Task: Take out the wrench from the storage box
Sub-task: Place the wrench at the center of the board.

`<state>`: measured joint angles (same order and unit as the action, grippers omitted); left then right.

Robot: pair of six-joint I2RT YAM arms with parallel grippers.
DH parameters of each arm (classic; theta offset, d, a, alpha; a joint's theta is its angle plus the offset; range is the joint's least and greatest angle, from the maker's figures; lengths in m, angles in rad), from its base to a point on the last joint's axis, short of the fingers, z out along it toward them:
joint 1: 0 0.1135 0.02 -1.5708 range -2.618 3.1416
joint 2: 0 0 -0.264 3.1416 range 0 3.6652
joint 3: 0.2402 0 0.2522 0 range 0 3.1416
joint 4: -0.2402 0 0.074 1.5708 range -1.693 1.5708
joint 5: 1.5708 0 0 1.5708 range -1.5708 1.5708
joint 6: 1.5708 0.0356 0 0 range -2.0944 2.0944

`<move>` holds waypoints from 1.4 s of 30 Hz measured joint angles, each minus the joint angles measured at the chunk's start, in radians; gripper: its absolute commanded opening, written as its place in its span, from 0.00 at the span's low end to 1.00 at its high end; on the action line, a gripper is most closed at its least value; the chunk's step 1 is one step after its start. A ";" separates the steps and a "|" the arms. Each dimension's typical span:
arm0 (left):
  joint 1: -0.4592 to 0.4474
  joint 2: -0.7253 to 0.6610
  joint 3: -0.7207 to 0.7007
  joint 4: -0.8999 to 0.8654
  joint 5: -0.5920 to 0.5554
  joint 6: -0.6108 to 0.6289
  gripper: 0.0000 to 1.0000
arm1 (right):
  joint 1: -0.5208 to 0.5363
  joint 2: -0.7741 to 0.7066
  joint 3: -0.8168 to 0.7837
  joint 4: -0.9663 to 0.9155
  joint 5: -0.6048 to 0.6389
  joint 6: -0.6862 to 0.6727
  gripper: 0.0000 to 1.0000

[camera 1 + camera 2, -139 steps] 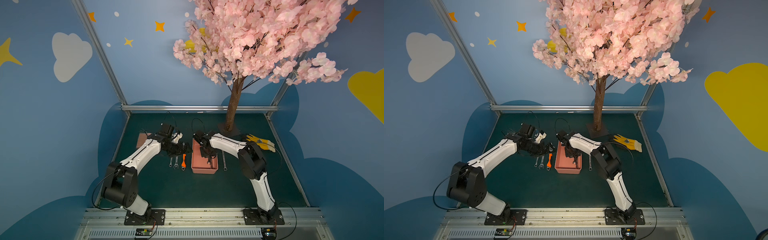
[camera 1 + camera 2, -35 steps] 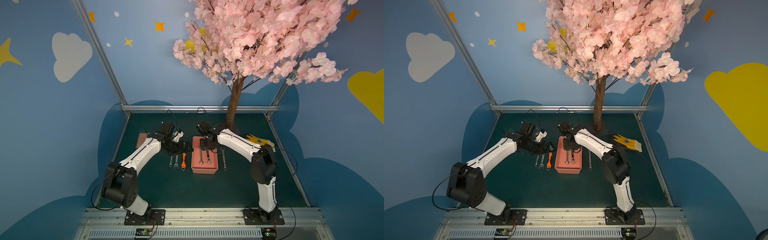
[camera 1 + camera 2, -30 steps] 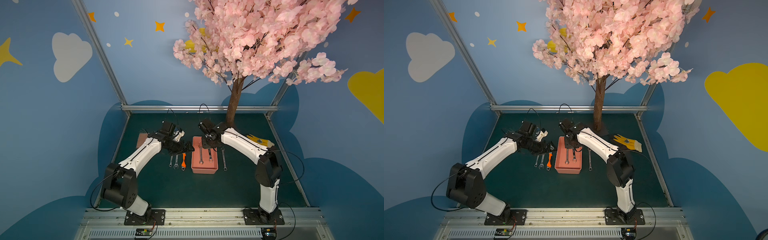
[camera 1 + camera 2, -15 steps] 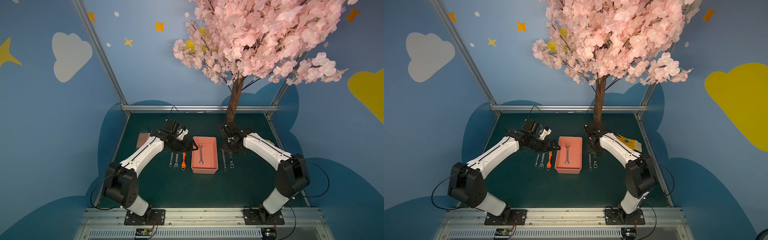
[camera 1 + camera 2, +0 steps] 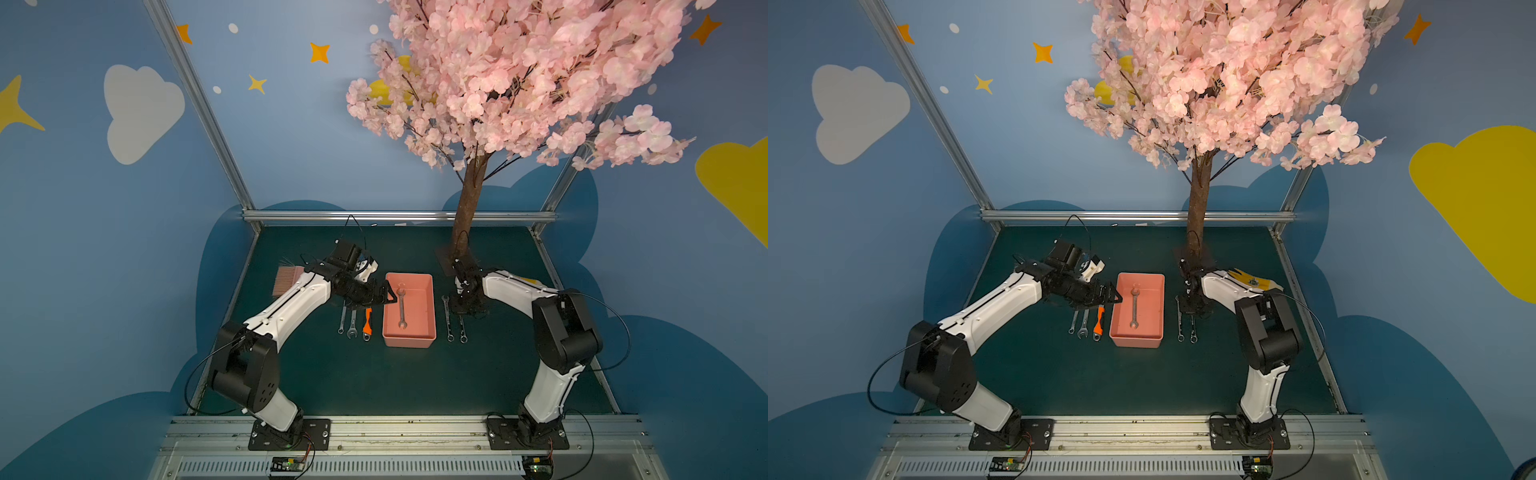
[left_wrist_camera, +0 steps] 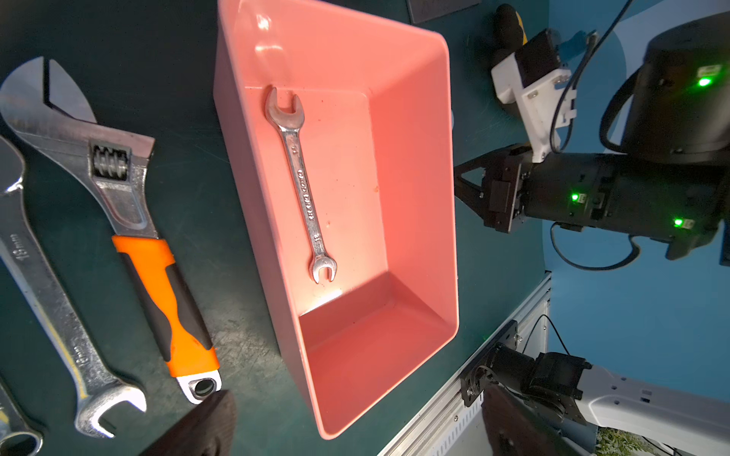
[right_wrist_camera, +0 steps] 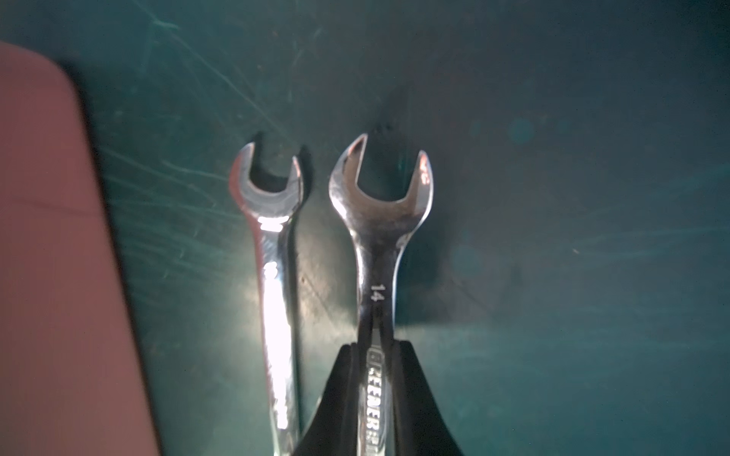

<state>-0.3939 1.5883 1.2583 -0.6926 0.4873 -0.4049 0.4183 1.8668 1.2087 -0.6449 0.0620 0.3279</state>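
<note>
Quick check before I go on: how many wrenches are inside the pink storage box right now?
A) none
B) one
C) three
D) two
B: a single open-ended wrench lies on the floor of the storage box; the right gripper is shut on the 14 wrench outside the box.

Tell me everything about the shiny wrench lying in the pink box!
The wrench is a slim, shiny silver tool, metal by its look. It has an open U-shaped mouth at each end, one bigger than the other, and small stamped marks along its handle. It lies flat on the floor of the storage box, lengthwise. Only the box touches it.
</note>
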 measured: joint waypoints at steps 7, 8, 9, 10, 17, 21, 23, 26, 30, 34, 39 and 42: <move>0.000 0.014 0.021 -0.017 -0.014 0.001 1.00 | -0.004 0.021 0.014 0.008 -0.017 -0.003 0.21; 0.000 0.018 0.024 -0.017 -0.014 0.001 1.00 | -0.004 0.022 0.016 0.005 -0.018 -0.003 0.25; 0.000 0.019 0.025 -0.017 -0.014 0.001 1.00 | -0.004 0.022 0.018 0.002 -0.018 -0.001 0.29; 0.000 0.020 0.025 -0.019 -0.016 0.001 1.00 | -0.004 0.022 0.020 -0.007 -0.016 0.000 0.33; 0.000 0.020 0.025 -0.029 -0.021 0.006 1.00 | 0.005 -0.042 0.090 -0.113 0.000 0.005 0.39; 0.000 0.020 0.025 -0.030 -0.026 0.011 1.00 | 0.065 -0.153 0.170 -0.148 -0.032 0.031 0.37; 0.002 0.020 0.024 -0.030 -0.029 0.014 1.00 | 0.123 -0.176 0.220 -0.149 -0.049 0.056 0.36; 0.013 0.015 0.019 -0.029 -0.028 0.017 1.00 | 0.214 -0.162 0.286 -0.146 -0.065 0.095 0.36; 0.049 -0.025 -0.022 -0.030 -0.028 0.020 1.00 | 0.307 -0.066 0.372 -0.143 -0.067 0.153 0.37; 0.071 -0.059 -0.050 -0.030 -0.028 0.021 1.00 | 0.341 0.042 0.382 -0.112 -0.051 0.206 0.38; 0.080 -0.085 -0.078 -0.031 -0.027 0.024 1.00 | 0.356 0.181 0.438 -0.109 -0.013 0.238 0.38; 0.087 -0.096 -0.089 -0.031 -0.026 0.028 1.00 | 0.356 0.236 0.480 -0.111 -0.002 0.245 0.39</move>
<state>-0.3069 1.4925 1.1694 -0.7235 0.4614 -0.3771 0.7746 2.1029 1.6882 -0.7555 0.0605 0.5732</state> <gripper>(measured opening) 0.999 0.384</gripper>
